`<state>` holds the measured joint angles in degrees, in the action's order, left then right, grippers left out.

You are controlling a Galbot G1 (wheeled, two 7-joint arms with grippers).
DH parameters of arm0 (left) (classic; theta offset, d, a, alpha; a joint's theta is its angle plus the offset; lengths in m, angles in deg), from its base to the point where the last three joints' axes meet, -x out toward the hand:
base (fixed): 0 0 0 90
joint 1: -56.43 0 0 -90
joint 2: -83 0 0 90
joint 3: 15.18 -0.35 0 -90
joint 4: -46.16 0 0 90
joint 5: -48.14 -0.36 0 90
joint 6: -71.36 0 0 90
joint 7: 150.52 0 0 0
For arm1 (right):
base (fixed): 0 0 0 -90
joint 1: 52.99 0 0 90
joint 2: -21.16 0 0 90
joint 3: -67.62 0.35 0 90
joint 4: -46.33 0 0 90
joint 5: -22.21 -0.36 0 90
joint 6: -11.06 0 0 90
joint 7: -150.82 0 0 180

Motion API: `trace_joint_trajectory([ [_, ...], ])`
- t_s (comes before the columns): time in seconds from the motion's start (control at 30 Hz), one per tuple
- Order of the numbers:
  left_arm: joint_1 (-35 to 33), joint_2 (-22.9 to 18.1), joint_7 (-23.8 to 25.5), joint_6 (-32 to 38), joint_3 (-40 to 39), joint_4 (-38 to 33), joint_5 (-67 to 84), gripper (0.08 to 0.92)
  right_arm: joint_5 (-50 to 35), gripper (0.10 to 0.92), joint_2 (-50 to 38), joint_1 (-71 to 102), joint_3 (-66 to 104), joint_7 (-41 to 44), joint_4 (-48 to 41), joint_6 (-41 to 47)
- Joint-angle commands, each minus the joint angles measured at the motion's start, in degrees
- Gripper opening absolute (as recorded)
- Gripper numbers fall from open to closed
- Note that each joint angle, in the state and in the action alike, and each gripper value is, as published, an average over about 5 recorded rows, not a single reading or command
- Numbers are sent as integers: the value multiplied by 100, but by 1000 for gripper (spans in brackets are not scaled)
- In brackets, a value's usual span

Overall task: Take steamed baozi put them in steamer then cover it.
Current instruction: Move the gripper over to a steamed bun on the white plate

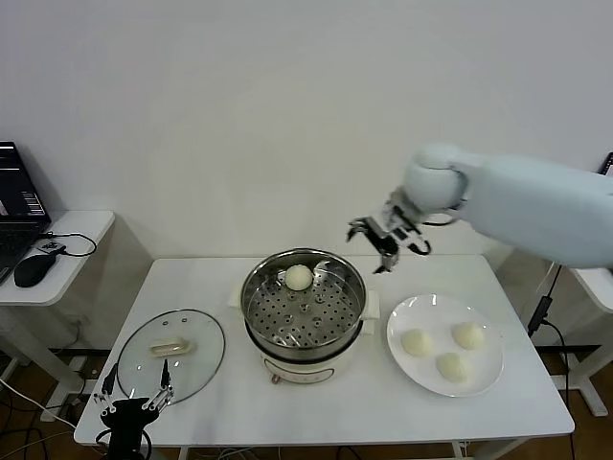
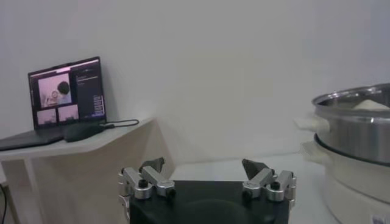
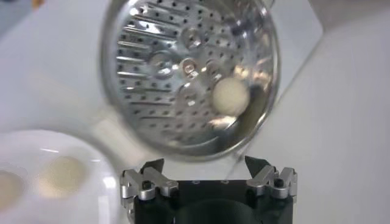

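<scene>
The steamer (image 1: 287, 321) stands mid-table, uncovered, with one baozi (image 1: 299, 277) on the far side of its perforated tray. Three more baozi (image 1: 415, 342) lie on a white plate (image 1: 421, 311) to its right. The glass cover (image 1: 172, 352) lies flat on the table left of the steamer. My right gripper (image 1: 372, 249) hovers above the steamer's back-right rim, open and empty; its wrist view looks down on the tray (image 3: 152, 91) and the baozi (image 3: 230, 96). My left gripper (image 1: 134, 383) is raised at the table's front-left edge by the cover, open and empty (image 2: 204, 165).
A side table at the left carries a laptop (image 2: 64, 97) and a mouse (image 1: 34, 268). The left wrist view shows the steamer's steel wall (image 2: 356, 131) off to one side. The plate (image 3: 36, 146) shows beside the steamer in the right wrist view.
</scene>
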<state>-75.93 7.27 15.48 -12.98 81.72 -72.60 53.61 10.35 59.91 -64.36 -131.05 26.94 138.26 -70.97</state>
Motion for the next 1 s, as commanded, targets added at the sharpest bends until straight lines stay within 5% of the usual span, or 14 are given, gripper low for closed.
trace_joint_trajectory([
  [0.03,2,40,-2,-200,-11,-69,-20,823,117,823,-1678,518,9,25,739,610],
  [0.5,27,98,15,-223,155,1,-27,823,985,823,-1315,3311,1938,16,-245,554],
  [1.0,3,99,19,-209,322,113,-10,823,1504,823,-97,4321,2663,-29,-1556,332],
])
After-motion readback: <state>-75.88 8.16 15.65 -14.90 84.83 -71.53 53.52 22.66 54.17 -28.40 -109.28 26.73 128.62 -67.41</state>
